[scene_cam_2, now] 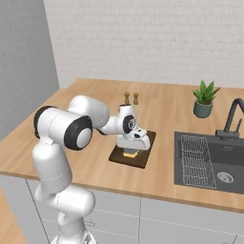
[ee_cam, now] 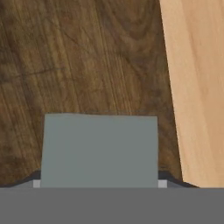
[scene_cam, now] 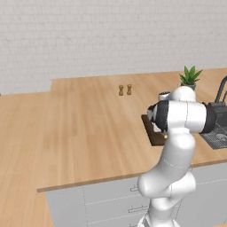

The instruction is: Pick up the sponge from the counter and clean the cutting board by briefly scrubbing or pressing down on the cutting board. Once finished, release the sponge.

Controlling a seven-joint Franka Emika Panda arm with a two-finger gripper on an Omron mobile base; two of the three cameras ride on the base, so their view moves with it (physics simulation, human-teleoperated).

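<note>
The robot's white elbow hides most of the cutting board [scene_cam: 153,133] in the left base view, leaving a dark brown corner and a speck of yellow at its right. Two small wooden shakers [scene_cam: 125,90] stand well back on the light-wood counter [scene_cam: 80,133], a potted succulent [scene_cam: 190,76] farther right, and the black faucet [scene_cam: 220,91] and sink [scene_cam: 217,138] are cut off by the frame's edge.

From the right base view, the arm reaches across to the board [scene_cam_2: 132,155], where the gripper [scene_cam_2: 130,151] points down over the sponge [scene_cam_2: 129,153]; the sponge's grey top and yellow layer peek out beneath the hand, resting on the board near its middle. The shakers [scene_cam_2: 131,98] stand behind, the plant [scene_cam_2: 204,99] to the right, then the dark basin [scene_cam_2: 209,161] with its wire rack and faucet [scene_cam_2: 232,118]. Grey-white drawer fronts run below the counter's edge [scene_cam_2: 157,190]; white brick wall behind, a grey wall at left.

In the hand view the sponge's grey-green top [ee_cam: 99,151] fills the lower middle, over dark wood grain [ee_cam: 78,57], with pale counter [ee_cam: 197,78] at right. The fingertips show only as small pale grey squares at the sponge's lower corners, seemingly clamped on it.
</note>
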